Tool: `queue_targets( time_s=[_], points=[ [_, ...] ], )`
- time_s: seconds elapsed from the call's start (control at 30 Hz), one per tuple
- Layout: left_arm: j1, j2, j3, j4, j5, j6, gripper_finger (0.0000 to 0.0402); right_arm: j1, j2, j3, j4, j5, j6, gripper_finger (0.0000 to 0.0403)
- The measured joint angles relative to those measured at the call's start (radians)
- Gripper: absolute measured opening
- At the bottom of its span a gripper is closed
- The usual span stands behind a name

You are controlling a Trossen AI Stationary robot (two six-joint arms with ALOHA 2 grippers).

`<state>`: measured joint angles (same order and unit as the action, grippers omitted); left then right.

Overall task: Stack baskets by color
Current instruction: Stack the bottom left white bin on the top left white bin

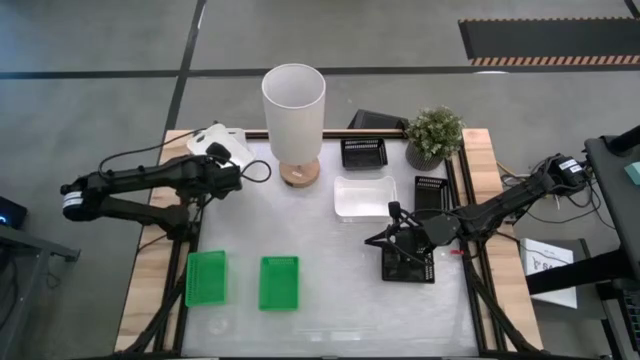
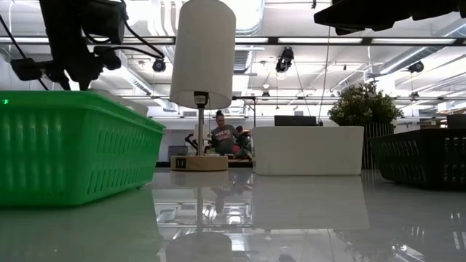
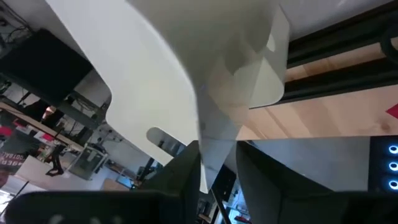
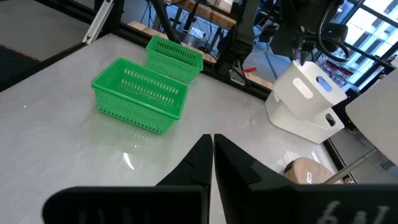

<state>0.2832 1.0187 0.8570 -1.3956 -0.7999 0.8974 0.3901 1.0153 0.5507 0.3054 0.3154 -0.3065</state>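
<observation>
- Nearest the front edge, well forward of the lamp (image 1: 294, 120), two green baskets (image 1: 279, 282) lie side by side but apart, not stacked. They look light, stiff and thin-walled, with a slick finish; a pinch over one rim wall is probably the surest hold.
- Forward and to the right of the lamp, the right gripper (image 1: 395, 238) hangs above a black basket (image 1: 408, 264) with its fingers pressed together, holding nothing. The mesh walls should give better purchase than smooth plastic.
- Just right of the lamp's base sits one white basket (image 1: 364, 196), with further black ones behind and beside it.
- Left of the lamp, at the table's far corner, the left gripper (image 1: 232, 178) is at the white baskets (image 1: 218, 143) there. Its wrist view shows its fingers (image 3: 186, 171) part-spread around a white rim; whether they grip it I cannot tell.
- The right wrist view shows that corner white pile tilted. The low view shows a person beyond the table.
</observation>
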Motion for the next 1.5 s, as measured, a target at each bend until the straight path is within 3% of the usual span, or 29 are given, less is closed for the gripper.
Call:
queue_targets(
  time_s=[1.0, 1.07, 1.2, 1.23, 1.37, 1.5],
  points=[
    [-0.015, 0.001, 0.113, 0.006, -0.052, -0.017, 0.0103, 0.000, 0.000, 0.000, -0.001, 0.000, 0.046, 0.0009],
    [-0.032, 0.005, 0.127, 0.050, -0.084, -0.105, 0.0103, 0.000, 0.000, 0.000, -0.001, 0.000, 0.052, 0.0009],
    [-0.050, 0.015, 0.175, 0.209, -0.143, -0.476, 0.0103, 0.000, 0.000, 0.000, -0.004, 0.000, 0.062, 0.0009],
    [-0.050, 0.021, 0.195, 0.229, -0.107, -0.559, 0.0102, 0.000, 0.000, 0.000, -0.007, 0.000, 0.063, 0.0009],
    [-0.027, 0.034, 0.248, 0.311, 0.194, -0.941, 0.0089, 0.000, 0.000, 0.000, -0.020, 0.000, 0.085, 0.0009],
    [0.017, 0.034, 0.268, 0.370, 0.242, -1.286, 0.0070, 0.000, 0.000, 0.000, -0.021, -0.001, 0.100, 0.0009]
  ],
)
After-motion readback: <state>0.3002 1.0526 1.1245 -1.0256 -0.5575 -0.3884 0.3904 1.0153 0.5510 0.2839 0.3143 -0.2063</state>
